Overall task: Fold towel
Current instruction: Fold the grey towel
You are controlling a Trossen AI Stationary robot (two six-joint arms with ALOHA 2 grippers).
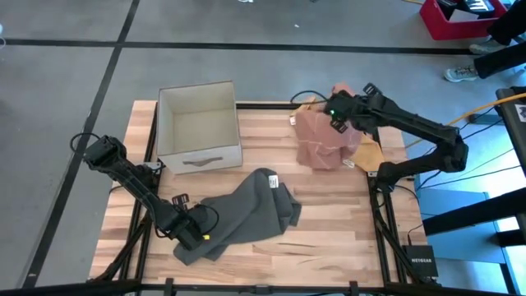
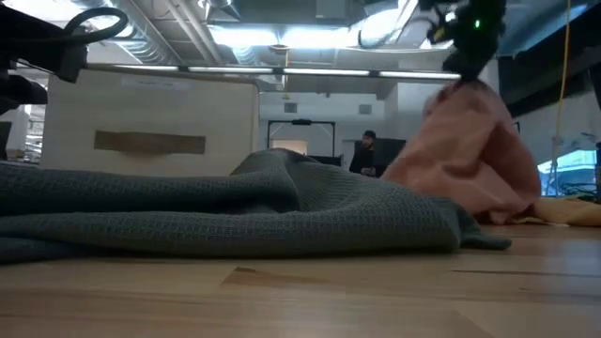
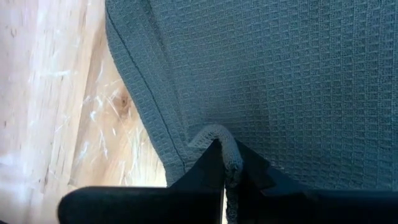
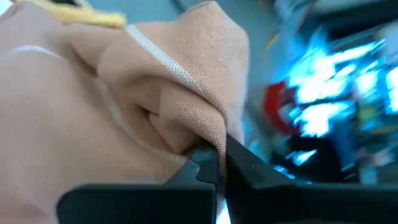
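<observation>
A grey waffle-weave towel lies crumpled on the near middle of the wooden table; in the low view the grey towel spreads across the foreground. My left gripper sits low at its near-left part, shut on it. A pink towel hangs at the far right, lifted by my right gripper, which is shut on its top; in the low view the pink towel droops with its lower end on the table. My left gripper pinches a small raised fold of the grey towel between its two fingers, close to a hemmed edge. The rest of the towel lies slack on the table. My right gripper pinches a bunched fold of the pink towel, several layers, from above. The cloth hangs below the fingers, and its lower end rests on the table.
An open beige fabric box with a handle strap stands at the far left of the table. A yellow cloth lies beside the pink towel at the right edge. Bare wood shows at the near right.
</observation>
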